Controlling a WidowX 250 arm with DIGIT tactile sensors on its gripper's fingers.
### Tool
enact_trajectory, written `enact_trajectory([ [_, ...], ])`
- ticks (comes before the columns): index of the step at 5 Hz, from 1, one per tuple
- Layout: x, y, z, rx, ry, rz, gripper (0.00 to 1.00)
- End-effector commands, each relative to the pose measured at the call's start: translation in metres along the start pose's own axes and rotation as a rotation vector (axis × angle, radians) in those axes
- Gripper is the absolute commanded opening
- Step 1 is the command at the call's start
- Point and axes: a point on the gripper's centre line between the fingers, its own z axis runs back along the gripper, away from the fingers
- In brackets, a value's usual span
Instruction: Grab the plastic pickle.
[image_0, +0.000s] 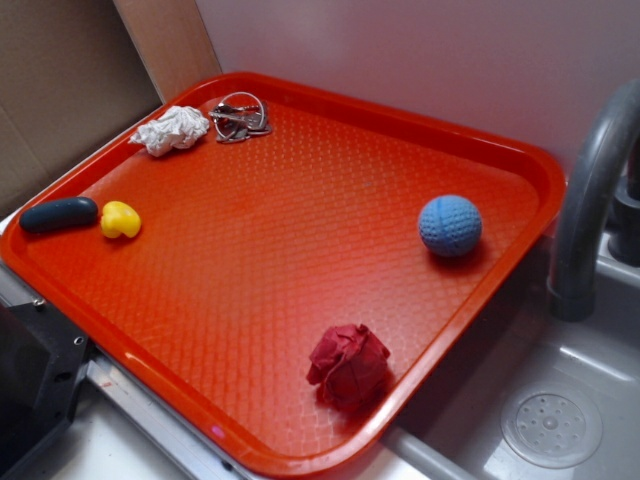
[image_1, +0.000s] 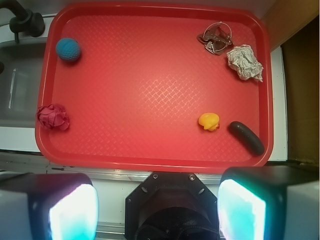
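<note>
My gripper (image_1: 157, 210) hangs above the near edge of a red textured plastic tray (image_0: 300, 260), jaws spread wide with nothing between them, the two pale glowing pads sitting at the lower left and lower right of the wrist view. The plastic pickle (image_0: 58, 214), a smooth dark blue-green capsule with rounded ends, lies at the far left of the exterior frame, hard against the tray's rim; from the wrist it appears at lower right (image_1: 246, 138), lying at a slant. Just beside it, apart by a thin gap, sits a small yellow rounded toy (image_0: 120, 220). A crumpled white paper wad (image_0: 172, 130) rests in the upper left of the exterior frame, with a tangle of metal rings and keys (image_0: 240, 118) right next to it. A blue dimpled ball (image_0: 450, 225) stands alone at the right side of the tray, and a crumpled dark red cloth (image_0: 348, 365) lies near the lower rim. A grey curved faucet (image_0: 590, 200) rises over a grey sink (image_0: 540, 420) at the right edge.
</note>
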Motion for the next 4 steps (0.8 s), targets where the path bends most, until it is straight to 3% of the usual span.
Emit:
enact_trajectory([
  [1, 0.000, 0.000, 0.000, 0.000, 0.000, 0.000, 1.00],
  [2, 0.015, 0.033, -0.050, 0.153, 0.032, -0.205, 1.00],
  [3, 0.008, 0.054, -0.077, 0.070, 0.039, -0.415, 1.00],
  [4, 0.003, 0.094, -0.104, 0.075, 0.083, -0.517, 1.00],
])
